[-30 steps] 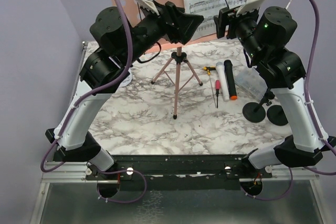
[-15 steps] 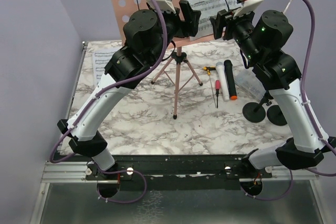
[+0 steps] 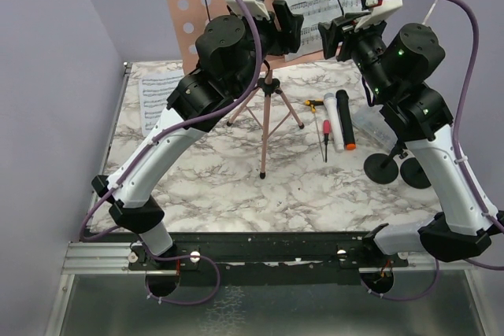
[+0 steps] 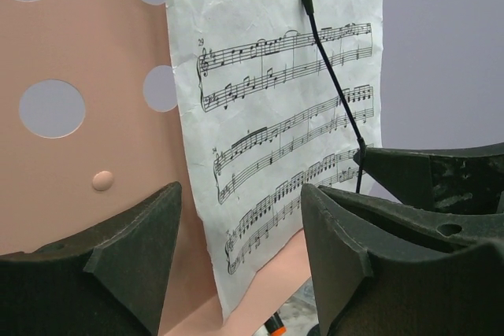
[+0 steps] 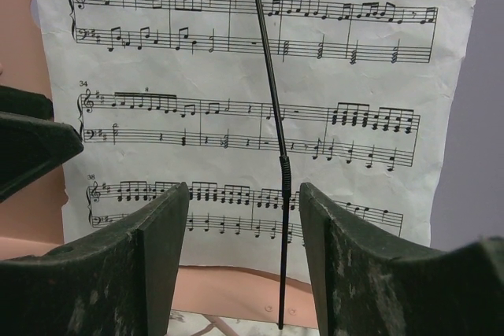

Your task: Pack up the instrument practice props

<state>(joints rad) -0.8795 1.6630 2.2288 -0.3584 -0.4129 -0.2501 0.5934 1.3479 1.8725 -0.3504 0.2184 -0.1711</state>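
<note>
**2 arms square up to sheet music on pink stand**

Both arms are raised at the back of the marble table, facing the pink perforated board on its tripod. The left gripper has its jaws apart w/ nothing between them; in its wrist view the gap lines up w/ the left edge of the sheet-music page. The right gripper is also spread and empty, framing the page's lower staves and the thin black retaining wire that crosses the paper.

The step in hand looks like stripping the page off the board before the stand is dealt w/. The next move calls for 1 gripper to reach a free paper edge, pinch paper and not wire, then slide the page out from under the wire. The stand looks top-heavy, so a push could tip it.

A 2nd page lies flat at left. The white mic and black mic lie side by side right of the tripod. The 2 round-based holders sit near the right edge.
</note>
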